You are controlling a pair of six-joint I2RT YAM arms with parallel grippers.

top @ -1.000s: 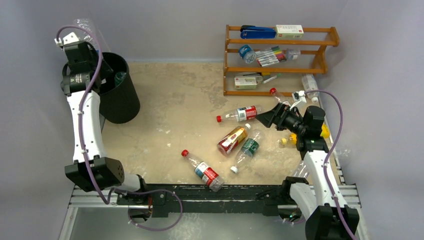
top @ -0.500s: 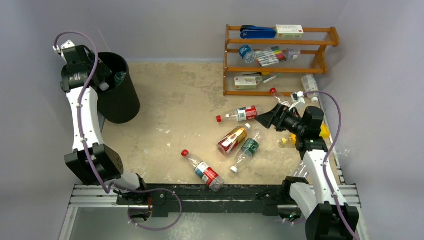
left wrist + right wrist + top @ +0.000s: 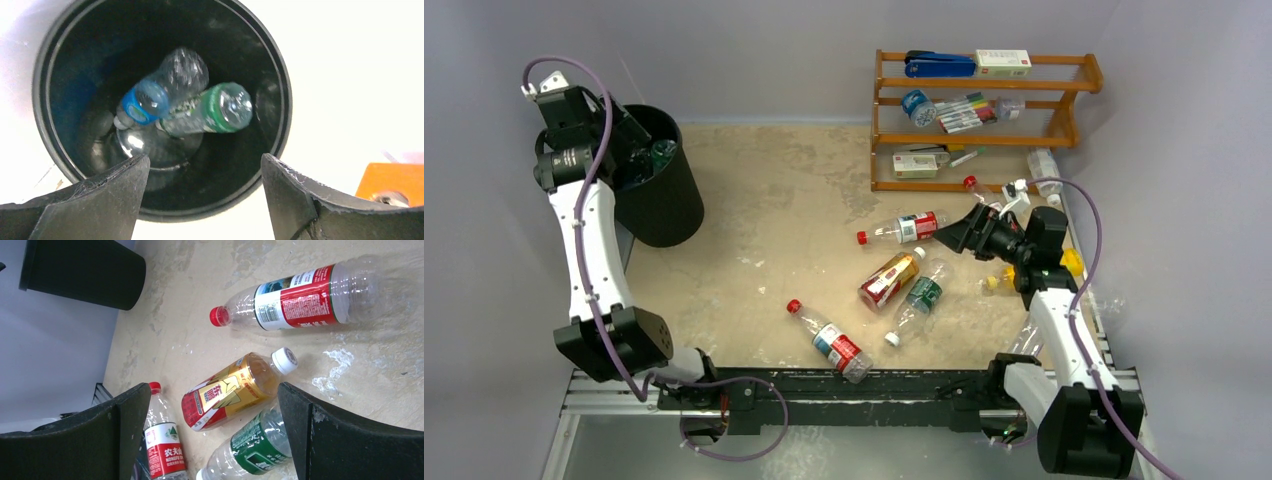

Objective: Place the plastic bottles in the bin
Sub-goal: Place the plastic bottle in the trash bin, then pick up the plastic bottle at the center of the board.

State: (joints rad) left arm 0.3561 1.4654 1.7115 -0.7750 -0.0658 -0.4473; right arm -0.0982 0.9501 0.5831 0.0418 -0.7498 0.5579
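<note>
Near the table's (image 3: 764,200) right edge, the right tool (image 3: 214,387) gapes empty over loose bottles (image 3: 295,295); a red-labelled bottle (image 3: 165,455) reads "NONGFU SPRING". At the far-left corner, the left tool (image 3: 204,159), parted and empty, overhangs the bin (image 3: 285,100) holding two bottles (image 3: 220,107).

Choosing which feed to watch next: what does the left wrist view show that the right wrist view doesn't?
Only left wrist: inside the bin, a blue-labelled bottle and a green-banded bottle; a corner of the orange rack.
Only right wrist: four bottles lying on the table: a red-labelled bottle, an amber bottle, a green-labelled bottle, a red-capped bottle at lower left.
Both: the bin, seen from outside on the right wrist, and open, empty jaws on the left gripper and right gripper.
</note>
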